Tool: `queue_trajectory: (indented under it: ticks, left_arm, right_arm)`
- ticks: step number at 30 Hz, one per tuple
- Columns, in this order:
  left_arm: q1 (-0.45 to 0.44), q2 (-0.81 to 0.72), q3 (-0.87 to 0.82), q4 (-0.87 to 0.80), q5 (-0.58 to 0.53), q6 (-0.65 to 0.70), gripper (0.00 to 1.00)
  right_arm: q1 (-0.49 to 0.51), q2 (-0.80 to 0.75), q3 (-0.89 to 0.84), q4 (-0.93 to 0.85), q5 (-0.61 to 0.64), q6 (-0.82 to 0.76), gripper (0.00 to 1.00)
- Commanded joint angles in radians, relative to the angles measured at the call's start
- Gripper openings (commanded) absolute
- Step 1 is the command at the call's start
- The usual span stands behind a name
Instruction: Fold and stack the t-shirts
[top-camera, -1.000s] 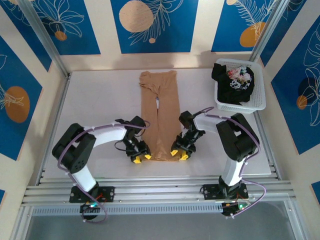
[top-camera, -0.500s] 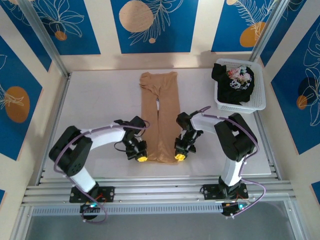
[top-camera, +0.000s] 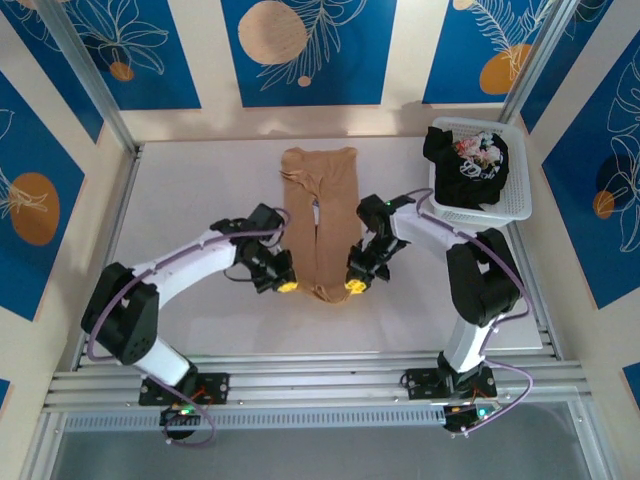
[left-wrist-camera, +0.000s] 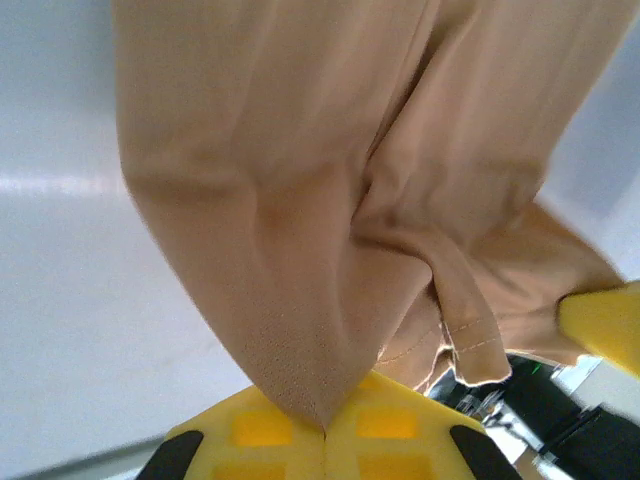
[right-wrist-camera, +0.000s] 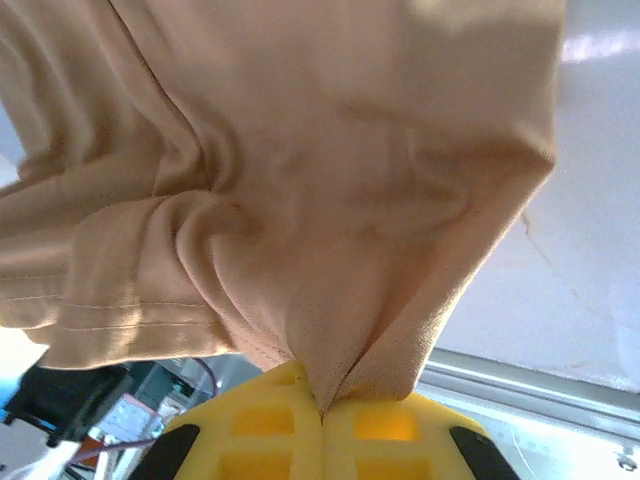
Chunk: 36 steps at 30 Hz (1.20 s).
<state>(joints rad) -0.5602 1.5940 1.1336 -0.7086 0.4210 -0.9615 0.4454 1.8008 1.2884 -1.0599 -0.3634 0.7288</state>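
Blue leaf-print panels (top-camera: 350, 60) ring a pale grey table (top-camera: 190, 200), and we're right in the middle of a fold. Over on the left, the left gripper (top-camera: 285, 286) has its yellow pads (left-wrist-camera: 260, 430) clamped tight on the near left corner of the tan t-shirt (top-camera: 320, 200). The wrist view shows the cloth pinched into the seam between them, bunched and lifted. From that gripper the shirt runs off to its right and away. It's a long narrow strip, and its long axis points straight out from the arm bases toward the far wall. Just across the strip, the right gripper (top-camera: 353, 287) is closed on the near right corner, cloth fanning away to its left. Both arms sit level, one at each corner, neither nearer than the other. I'd expect the near end to travel out along that long axis and over the far end. Well off to the right gripper's far right, the white basket (top-camera: 480, 213) holds the black t-shirt (top-camera: 470, 165), not yet folded.
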Motion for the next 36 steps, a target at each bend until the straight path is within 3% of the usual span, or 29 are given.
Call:
queue_trajectory:
  ticks: [1, 11, 24, 28, 30, 33, 36]
  left_arm:
    - [0.048, 0.072, 0.093, -0.035, -0.022, 0.040, 0.00]
    - [0.165, 0.300, 0.333, -0.002, -0.004, 0.092, 0.00]
    - [0.220, 0.588, 0.670, -0.032, 0.016, 0.135, 0.00]
    - [0.227, 0.642, 0.727, -0.015, 0.023, 0.125, 0.06]
    - [0.229, 0.655, 0.749, -0.010, 0.026, 0.123, 0.16]
    - [0.233, 0.625, 0.760, -0.046, -0.029, 0.141, 0.45]
    - [0.232, 0.526, 0.706, -0.073, -0.104, 0.156, 0.51]
  right_arm:
    - [-0.033, 0.062, 0.101, -0.056, 0.013, 0.003, 0.00]
    - [-0.126, 0.302, 0.430, -0.068, 0.033, 0.020, 0.00]
    - [-0.188, 0.580, 0.805, -0.136, 0.057, 0.016, 0.00]
    - [-0.203, 0.655, 0.920, -0.161, 0.054, -0.001, 0.00]
    - [-0.211, 0.670, 0.963, -0.153, 0.046, -0.018, 0.14]
    - [-0.218, 0.658, 1.006, -0.141, 0.034, -0.049, 0.43]
    - [-0.224, 0.595, 0.993, -0.142, 0.068, -0.070, 0.52]
